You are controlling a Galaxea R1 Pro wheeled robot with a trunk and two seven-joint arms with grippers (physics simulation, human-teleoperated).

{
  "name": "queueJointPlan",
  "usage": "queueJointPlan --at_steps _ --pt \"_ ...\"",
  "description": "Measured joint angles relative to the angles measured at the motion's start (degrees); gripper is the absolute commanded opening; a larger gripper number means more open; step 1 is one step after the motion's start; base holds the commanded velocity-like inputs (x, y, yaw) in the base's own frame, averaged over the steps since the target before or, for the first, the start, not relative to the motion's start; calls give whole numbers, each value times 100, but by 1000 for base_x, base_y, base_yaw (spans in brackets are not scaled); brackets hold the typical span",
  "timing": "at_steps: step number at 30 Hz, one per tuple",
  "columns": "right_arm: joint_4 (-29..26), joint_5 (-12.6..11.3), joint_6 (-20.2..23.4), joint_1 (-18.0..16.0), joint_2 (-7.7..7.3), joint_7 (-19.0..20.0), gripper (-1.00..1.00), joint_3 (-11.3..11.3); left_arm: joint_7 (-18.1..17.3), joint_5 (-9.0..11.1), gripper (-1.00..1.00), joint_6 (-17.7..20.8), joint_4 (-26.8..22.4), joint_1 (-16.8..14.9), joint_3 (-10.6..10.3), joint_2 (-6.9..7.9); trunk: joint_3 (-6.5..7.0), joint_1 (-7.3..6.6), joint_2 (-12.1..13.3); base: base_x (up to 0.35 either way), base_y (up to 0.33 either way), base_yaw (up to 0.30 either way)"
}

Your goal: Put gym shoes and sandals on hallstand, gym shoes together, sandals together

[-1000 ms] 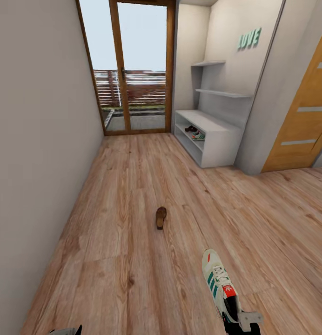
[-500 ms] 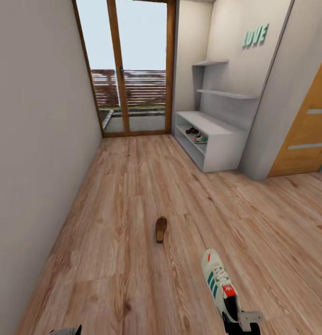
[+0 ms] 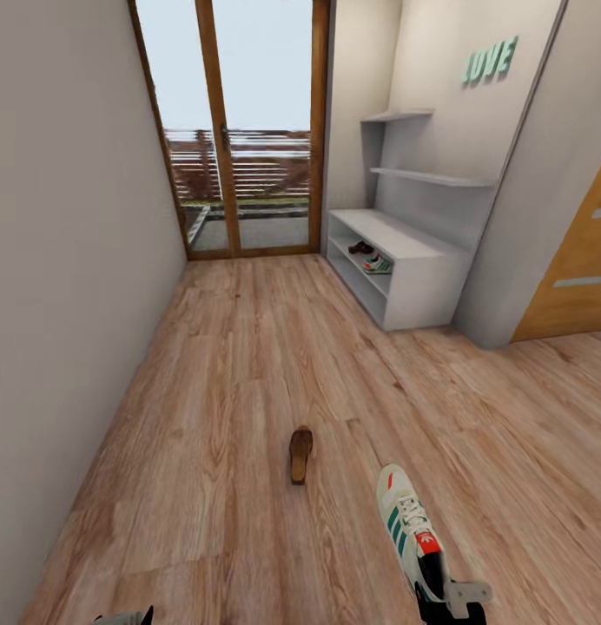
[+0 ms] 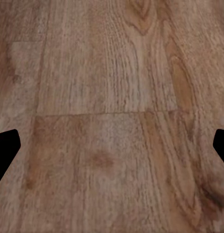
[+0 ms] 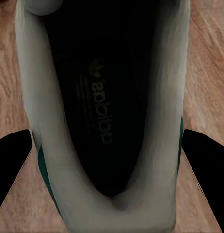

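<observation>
Our right gripper (image 3: 446,608), at the head view's lower edge, is clamped on the heel of a gym shoe (image 3: 408,529) held above the corridor floor (image 3: 248,365), toe pointing ahead; in the right wrist view its dark fingers (image 5: 205,170) flank the shoe's (image 5: 107,116) open collar. Our left gripper (image 4: 112,150) hangs over bare planks with its fingers set wide apart, holding nothing. One sandal (image 3: 300,453) lies on the floor ahead of us, well apart from the hallstand (image 3: 405,260) at the right wall. On its upper open shelf we see a second gym shoe (image 3: 378,264) just beside a dark sandal (image 3: 360,248).
</observation>
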Motion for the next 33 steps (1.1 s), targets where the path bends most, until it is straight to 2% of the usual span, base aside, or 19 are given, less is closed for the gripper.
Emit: queueJointPlan --at_steps 11,17,23,27,29,32,33 --pt "-1 1 9 0 0 0 -100 -5 -2 -8 100 1 -2 1 2 -8 0 1 0 310 0 0" --pt "-72 2 14 -6 -6 -1 -100 -14 -2 -32 100 9 -18 -12 -2 -16 0 3 0 72 0 0" --pt "-484 7 39 -11 -17 10 -100 -17 2 -45 100 98 -24 -89 -8 -18 0 3 0 13 0 0" --pt "-841 19 73 -58 -36 19 -100 -18 5 -61 100 209 -71 -306 -14 -24 0 3 0 3 0 0" --pt "-1073 27 156 -141 -44 20 -100 -18 4 -75 100 379 -69 -558 -30 -34 1 3 0 1 0 0" --pt "-1511 31 640 -324 -50 27 -100 -19 2 -159 100 973 -61 -1030 -49 -60 1 3 0 0 0 0" --pt "-1793 25 1047 -409 -51 32 -100 -21 14 -236 100 1353 -77 -1246 -57 -76 2 3 0 0 0 0"
